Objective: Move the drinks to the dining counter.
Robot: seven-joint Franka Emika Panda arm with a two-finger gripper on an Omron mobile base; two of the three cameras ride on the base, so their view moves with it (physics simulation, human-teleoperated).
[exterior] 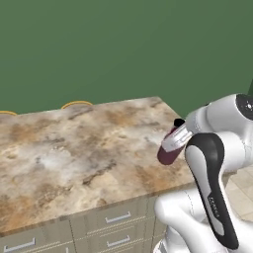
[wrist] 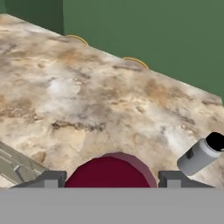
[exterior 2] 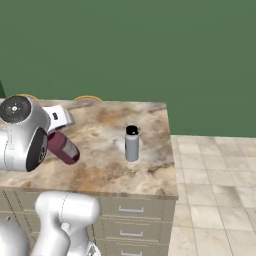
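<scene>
Gripper (wrist: 109, 179): fingers closed on either side of the dark red bottle (wrist: 109, 171), which fills the span between them in the hand view. Dark red bottle: held tilted in the air above the near right part of the dining counter (exterior: 74, 153), clear of the stone, also seen in the right base view (exterior 2: 64, 147). Pale grey bottle (exterior 2: 131, 144): black cap, standing upright on the counter near its right end, apart from the held bottle. Counter front: beige drawers (exterior 2: 132, 210) with silver handles.
</scene>
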